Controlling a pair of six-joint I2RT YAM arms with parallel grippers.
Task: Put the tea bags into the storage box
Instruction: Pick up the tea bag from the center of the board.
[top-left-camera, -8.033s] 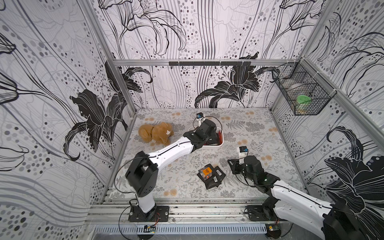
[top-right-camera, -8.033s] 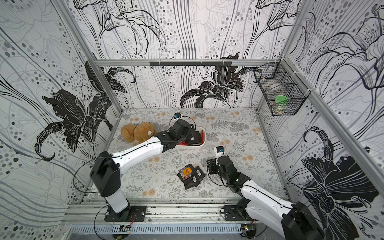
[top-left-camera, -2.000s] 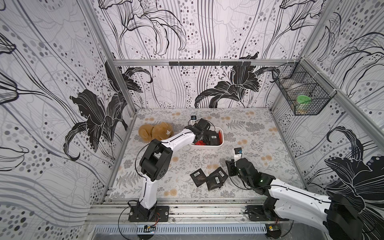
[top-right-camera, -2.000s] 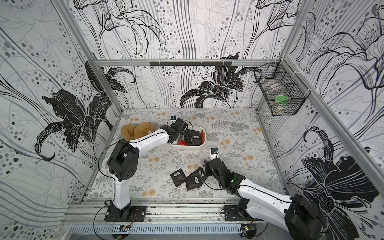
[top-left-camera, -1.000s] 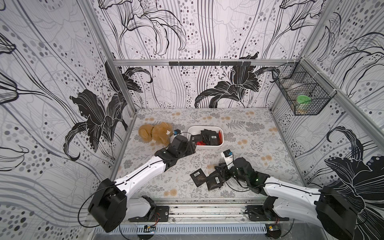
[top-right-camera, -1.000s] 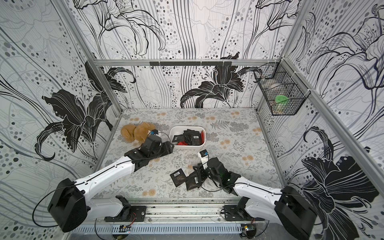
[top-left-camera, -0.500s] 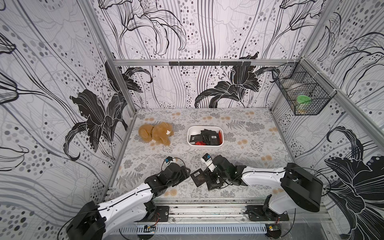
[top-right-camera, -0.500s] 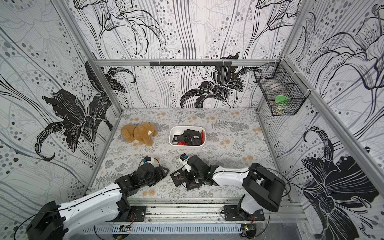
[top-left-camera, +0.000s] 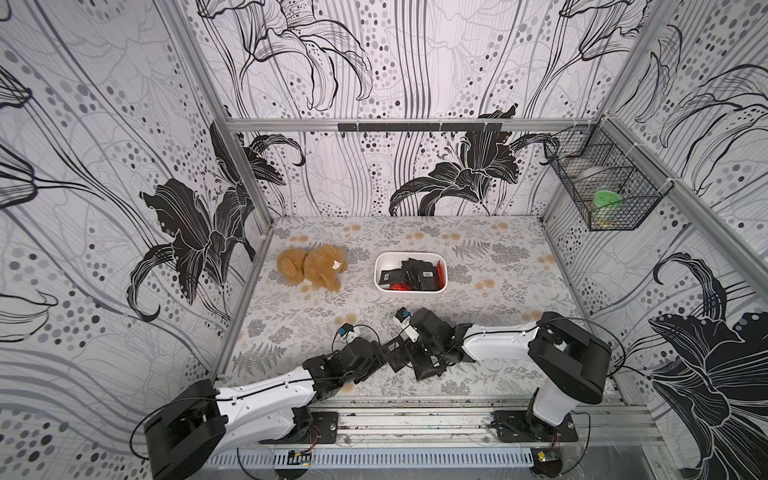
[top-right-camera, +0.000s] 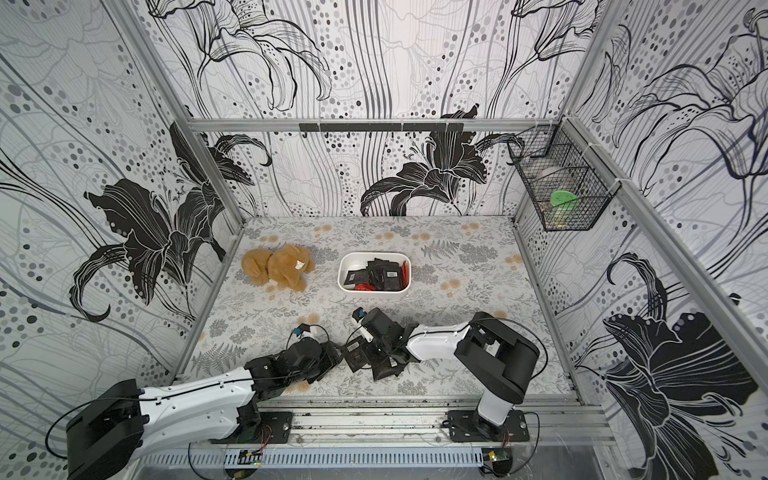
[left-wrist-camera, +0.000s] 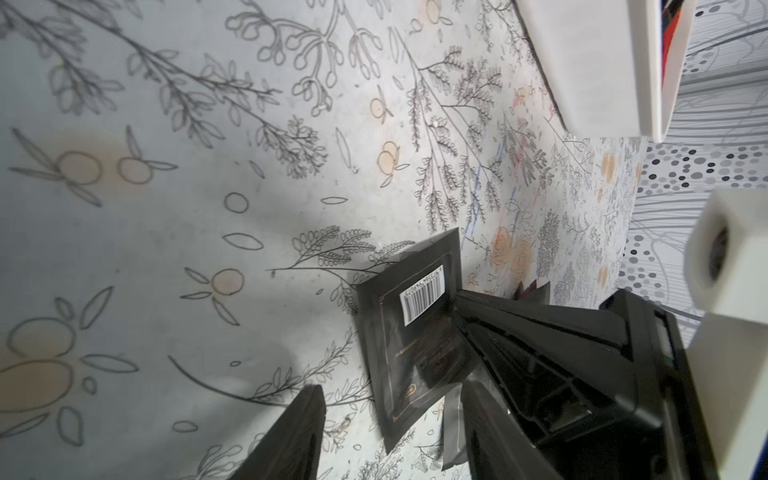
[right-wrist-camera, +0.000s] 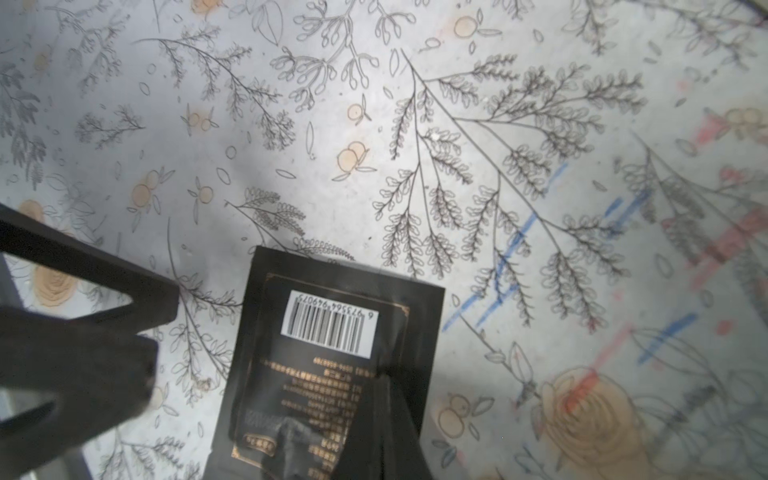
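1. Right end effector (right-wrist-camera: 381, 384) is clenched on one edge of a flat, square, black foil tea bag (right-wrist-camera: 332, 353) with a white barcode label. Both fingers are pinched together over its printed face.
2. That tea bag lies label up at about 6 o'clock on the tabletop (top-left-camera: 498, 291), a grey sheet printed with leaves and pale orange blossoms. I cannot tell whether the tea bag is lifted clear of the surface.
3. At 4 o'clock from it, several loose black tea bags (top-left-camera: 428, 368) overlap in a small heap, partly beneath the right wrist.
4. At 9 o'clock from the held tea bag is the left end effector (left-wrist-camera: 390, 386). It is released, with its two fingers standing apart and gripping nothing. In its wrist view a corner of the tea bag lies between them.
5. At 12 o'clock, well apart and near mid-tabletop, stands the white rectangular plastic storage box (top-left-camera: 409, 291) with rounded corners. It holds stored tea bags (top-left-camera: 415, 274), mostly black with a few shiny red ones.
6. At 9 o'clock from the storage box, near but not touching, lies a brown plush toy (top-left-camera: 311, 270).
7. At 2 o'clock, a black wire basket (top-left-camera: 602, 195) hangs on the side wall with a green-topped item inside.
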